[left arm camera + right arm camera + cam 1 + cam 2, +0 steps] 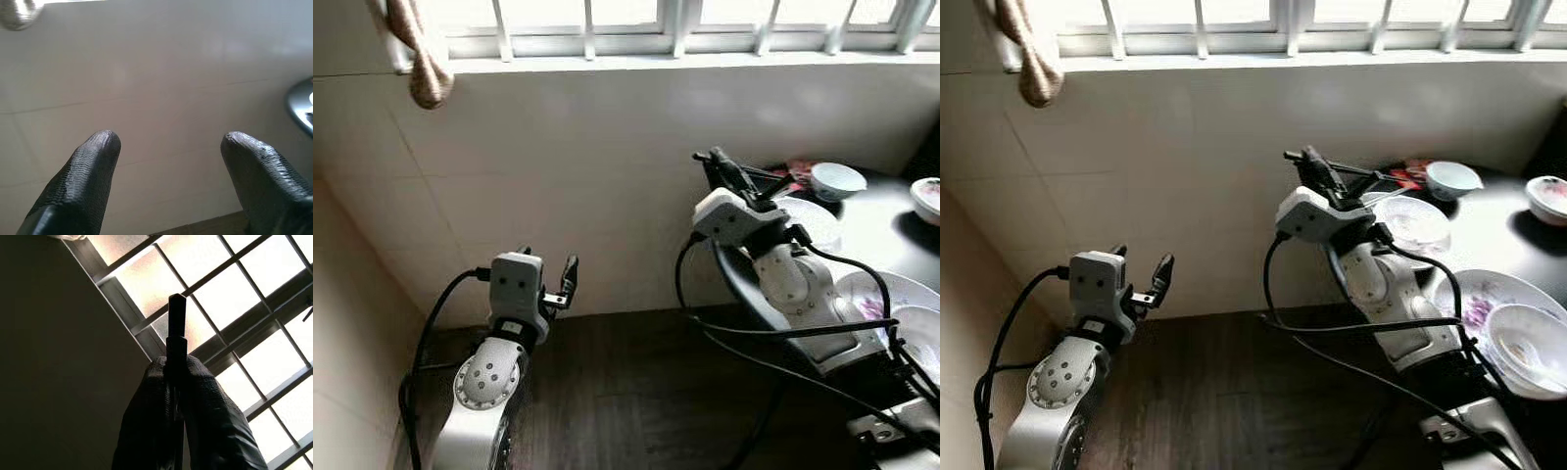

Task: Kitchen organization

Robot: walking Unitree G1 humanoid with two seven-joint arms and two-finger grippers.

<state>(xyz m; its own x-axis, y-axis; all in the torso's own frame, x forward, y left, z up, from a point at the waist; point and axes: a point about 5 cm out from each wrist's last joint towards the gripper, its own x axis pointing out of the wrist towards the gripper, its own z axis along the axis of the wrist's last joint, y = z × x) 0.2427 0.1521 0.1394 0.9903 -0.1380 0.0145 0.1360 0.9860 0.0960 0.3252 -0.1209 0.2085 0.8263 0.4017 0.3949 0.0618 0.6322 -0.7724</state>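
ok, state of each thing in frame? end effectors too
left end effector: open, empty, facing the tiled wall
right end effector: shut on a thin dark utensil, raised toward the window
small bowl: upright on the dark table
glass dish: upright
floral plate: bowl stacked on it

Daylight glares through the barred window (675,20), leaving the floor (617,392) dim and the right wrist view backlit, the head views soft.
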